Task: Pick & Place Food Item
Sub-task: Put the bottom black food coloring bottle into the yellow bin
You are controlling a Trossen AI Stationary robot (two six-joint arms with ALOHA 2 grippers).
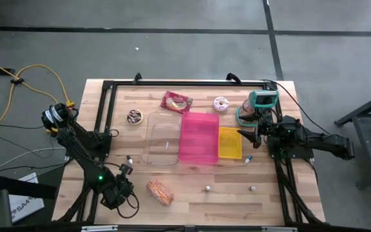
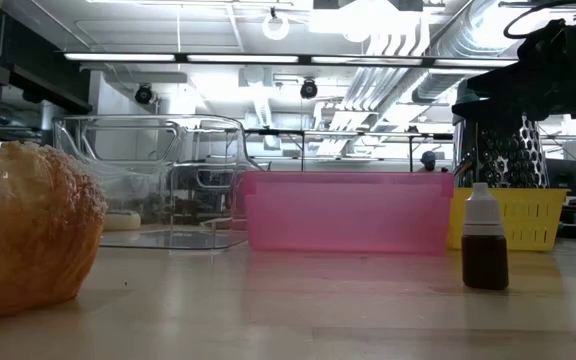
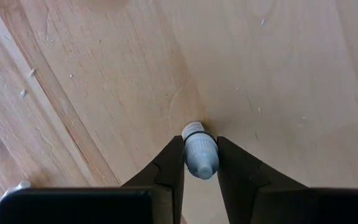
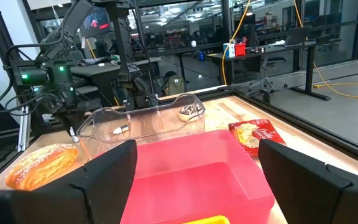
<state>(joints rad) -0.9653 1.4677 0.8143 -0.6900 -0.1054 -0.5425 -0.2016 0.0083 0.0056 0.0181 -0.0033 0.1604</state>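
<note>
A sugared pastry (image 1: pixel 160 191) lies on the wooden table near its front edge; it fills the left of the low view (image 2: pixel 28 225). Left of it, my left gripper (image 1: pixel 126 169) points steeply down and is shut on a small bottle with a grey-white cap (image 3: pixel 200 152). My right gripper (image 4: pixel 194 186) waits open and level at the table's right side (image 1: pixel 248 136), facing a pink bin (image 4: pixel 197 168), with nothing between its fingers. My left gripper pinches the small bottle's cap (image 3: pixel 199 163) between its two fingertips (image 3: pixel 171 163), one on each side. The fingers come from above, pointing steeply down. The bottle stands upright with its tip up; whether its base is on the table is hidden beneath the cap.
A clear container (image 1: pixel 163 138), the pink bin (image 1: pixel 198 137) and a yellow basket (image 1: pixel 230 142) stand side by side mid-table. Behind them lie a red packet (image 1: pixel 176 102), a doughnut (image 1: pixel 221 104) and a dark snack (image 1: pixel 134 116). Small bottles (image 1: pixel 208 188) (image 1: pixel 252 188) stand near the front.
</note>
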